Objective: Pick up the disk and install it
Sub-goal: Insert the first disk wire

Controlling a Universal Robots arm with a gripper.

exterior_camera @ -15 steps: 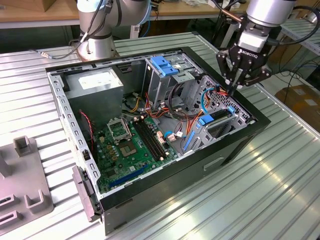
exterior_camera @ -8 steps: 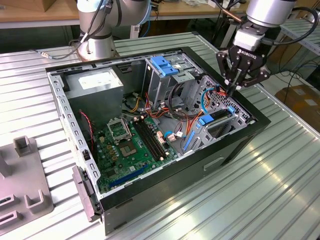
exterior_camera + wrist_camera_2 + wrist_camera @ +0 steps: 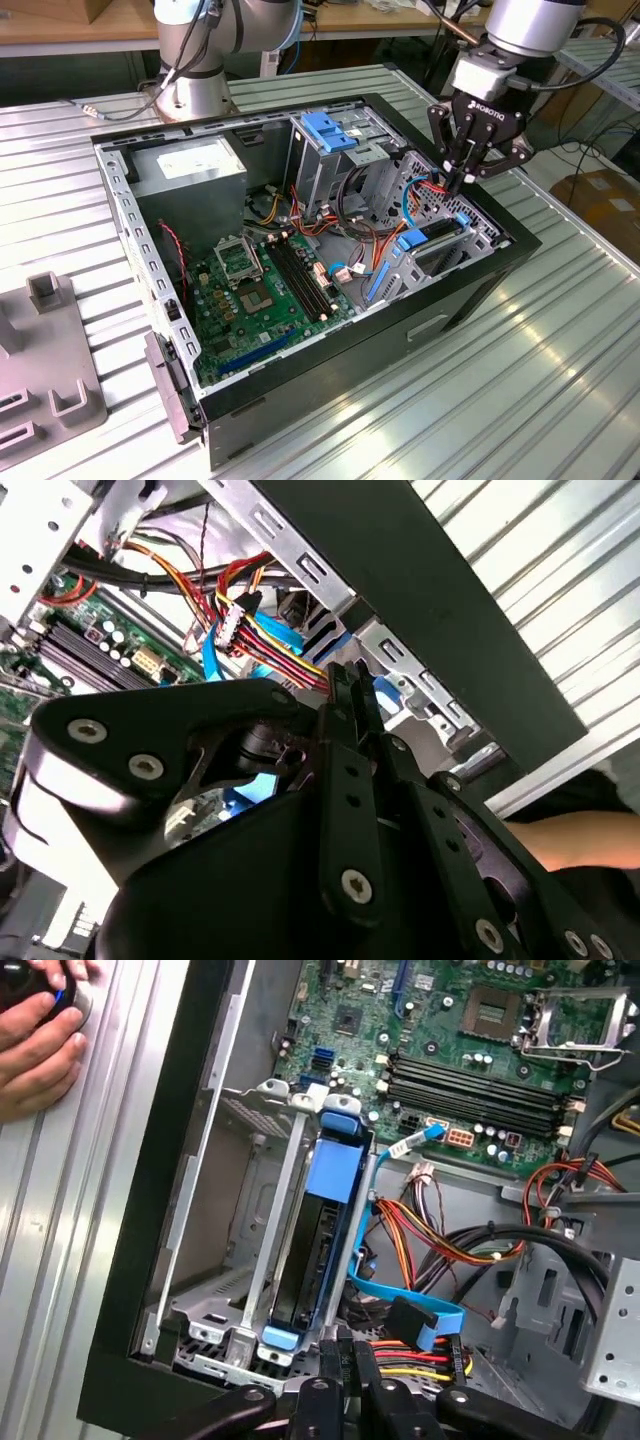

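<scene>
The disk (image 3: 328, 1175), dark with bright blue carrier rails, sits on edge inside the grey drive bay at the corner of the open computer case (image 3: 470, 290). In the exterior view the disk (image 3: 438, 233) lies in the bay at the case's right end. My gripper (image 3: 461, 182) hangs just above that bay, fingers pressed almost shut, with something thin between them. In both wrist views the black fingertips (image 3: 350, 1352) (image 3: 348, 680) stand close over the bay's end, beside a bundle of red and yellow cables (image 3: 270, 640).
A blue flat cable (image 3: 400, 1305) with a connector lies next to the bay. The motherboard (image 3: 255, 285), power supply (image 3: 190, 165) and a grey drive cage with a blue bracket (image 3: 328, 130) fill the case. A hand (image 3: 35, 1030) rests on the slatted table. A grey fixture (image 3: 45, 380) stands at the exterior view's left.
</scene>
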